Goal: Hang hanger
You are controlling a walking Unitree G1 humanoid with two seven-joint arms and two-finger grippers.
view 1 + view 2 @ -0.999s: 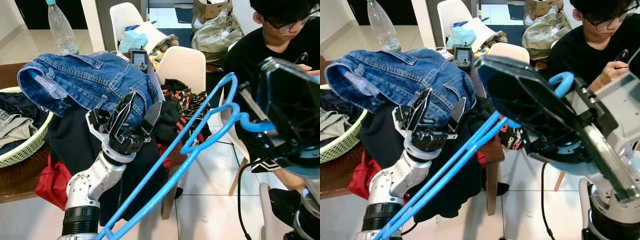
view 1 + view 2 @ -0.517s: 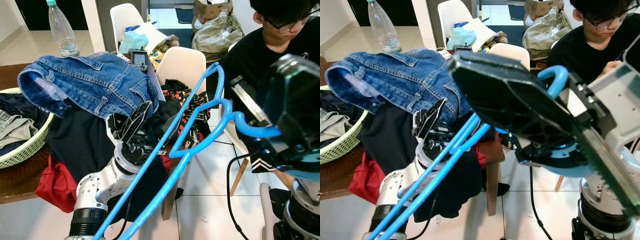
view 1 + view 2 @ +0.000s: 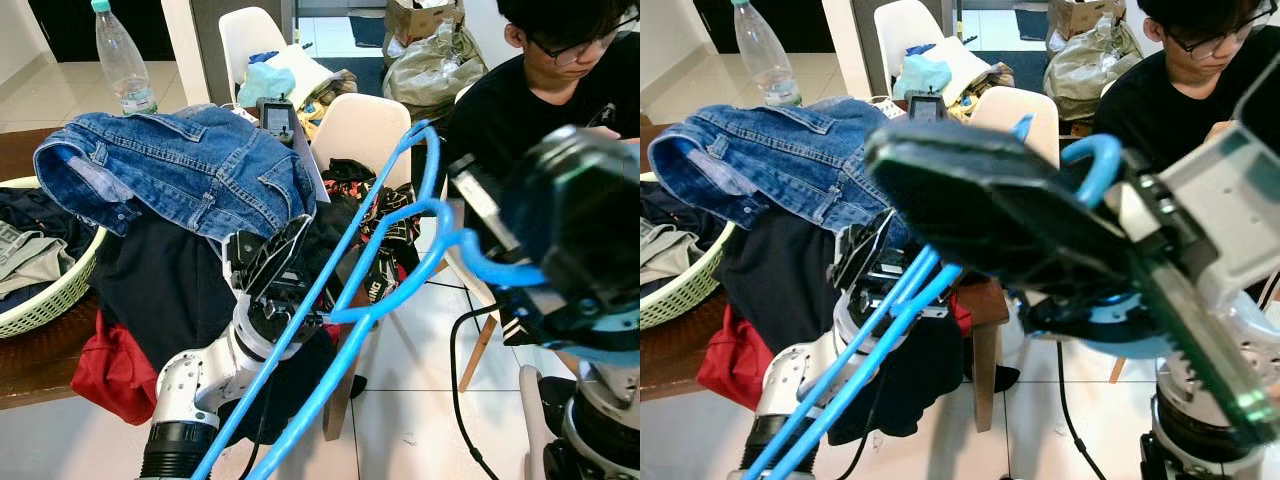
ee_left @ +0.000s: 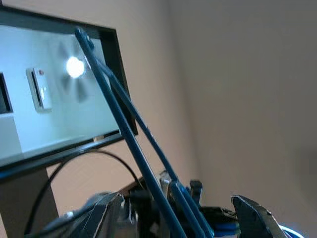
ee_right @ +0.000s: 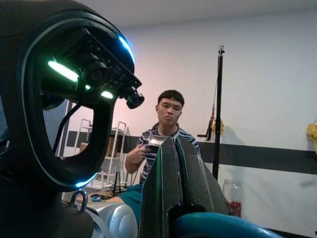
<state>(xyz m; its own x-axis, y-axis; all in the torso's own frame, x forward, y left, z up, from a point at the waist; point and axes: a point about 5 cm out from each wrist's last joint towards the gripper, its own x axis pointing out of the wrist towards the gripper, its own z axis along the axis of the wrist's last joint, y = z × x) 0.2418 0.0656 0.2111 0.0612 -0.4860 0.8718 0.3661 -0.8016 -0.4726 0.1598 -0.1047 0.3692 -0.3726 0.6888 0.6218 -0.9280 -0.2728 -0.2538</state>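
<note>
Behind the blue hanger (image 3: 383,262) clamped by right gripper (image 5: 174,184); left gripper (image 3: 272,262) open: jeans (image 3: 175,165).

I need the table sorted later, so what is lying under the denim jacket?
The denim jacket lies on a pile of dark clothes that hang off the wooden table. A red garment pokes out lower down. What lies deeper in the pile is covered.

— How is the scene viewed?
— Down from the head, over the table (image 3: 40,370); both eye views share it.
— And the wrists?
— Both are aimed upward, close along their fingers.
</note>
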